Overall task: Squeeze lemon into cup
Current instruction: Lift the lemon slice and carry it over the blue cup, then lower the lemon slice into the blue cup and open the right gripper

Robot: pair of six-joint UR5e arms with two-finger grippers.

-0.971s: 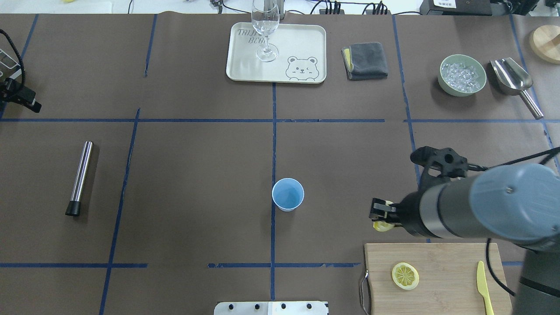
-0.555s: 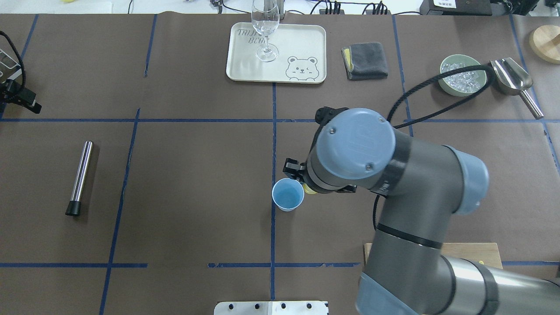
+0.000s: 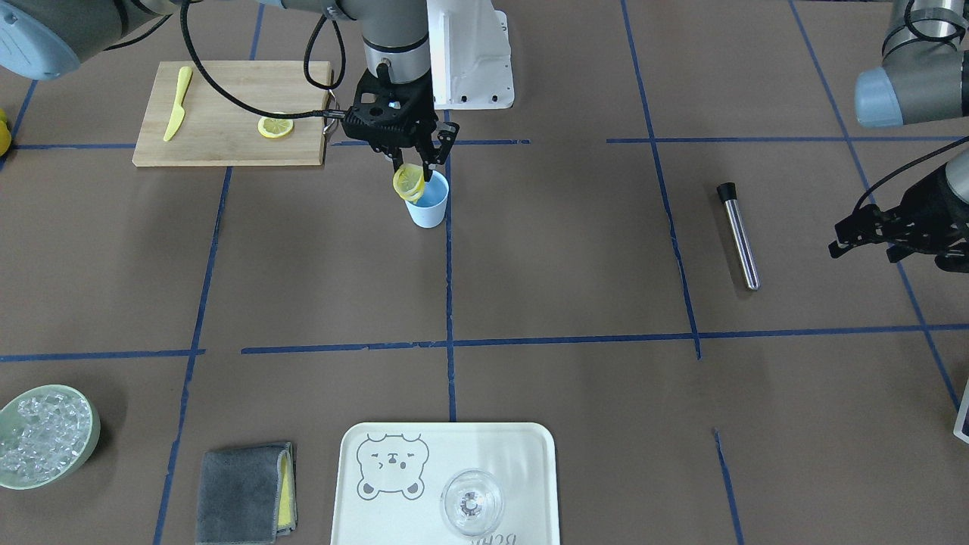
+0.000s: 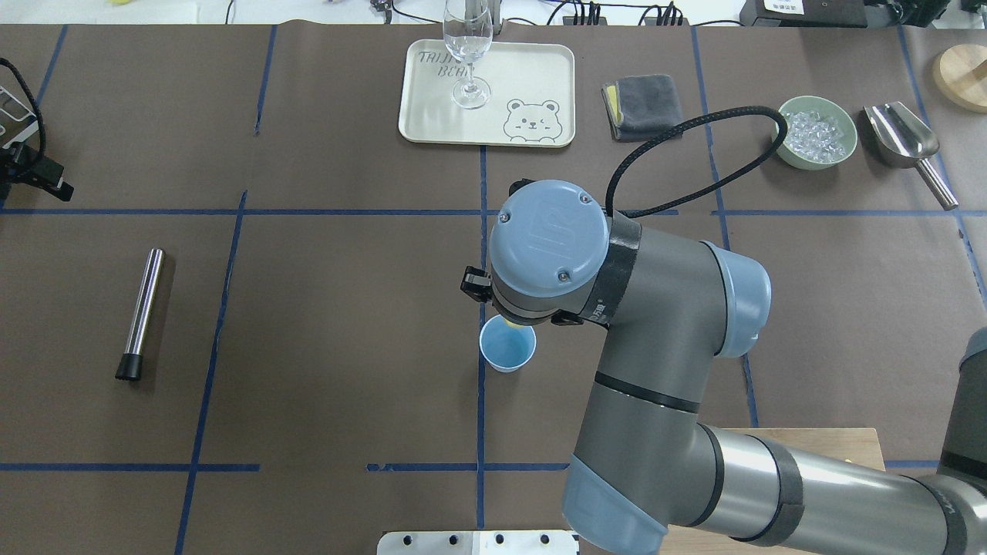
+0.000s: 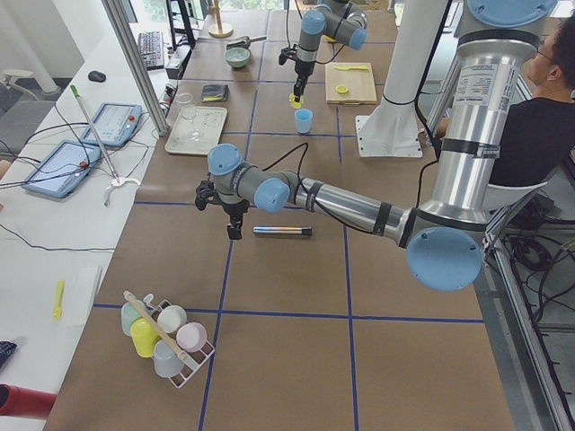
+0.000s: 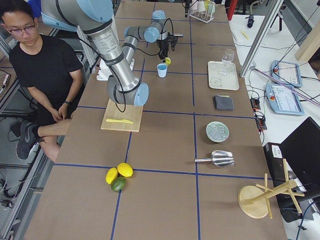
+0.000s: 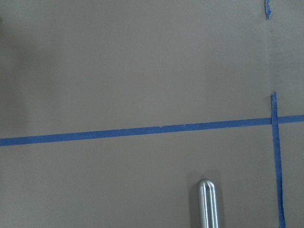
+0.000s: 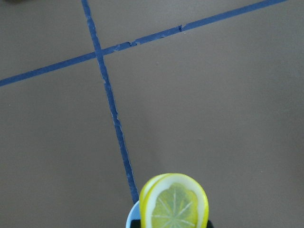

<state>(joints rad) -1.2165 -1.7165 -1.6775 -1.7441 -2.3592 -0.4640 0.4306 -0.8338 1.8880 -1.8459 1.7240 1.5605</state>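
The right gripper [image 3: 413, 180] hangs fingers-down, closed on the lemon [image 3: 409, 184], which sits on edge just above the cup [image 3: 428, 206], over the rim on the cutting-board side rather than dead centre.

That slice looks light, wet and floppy. It will fold rather than resist, and the juicy face should be slick while the rind gives better purchase. To my eye the best hold is across the rind from opposite edges, so that closing harder crushes the flesh and sends the juice down. The cup is thin plastic and probably light enough to tip at a nudge, so I would keep the fingers off its rim.

The right wrist camera shows the lemon's [image 8: 175, 205] segmented face, a second yellow edge behind it that hints at a bend, and a sliver of blue cup rim [image 8: 133, 217] below. The overhead view gives none of that. The arm's wrist joint covers the gripper, and only a touch of yellow shows at the far lip of the cup [image 4: 507, 353]. The front-facing view shows fingers, slice and cup together.

Further off, a second slice [image 3: 275, 126] lies on the cutting board [image 3: 227, 147]. Well away across the tabletop [image 3: 530, 265], the left gripper [image 3: 842, 244] hovers beyond a steel bar [image 3: 738, 236]; it is wide open.
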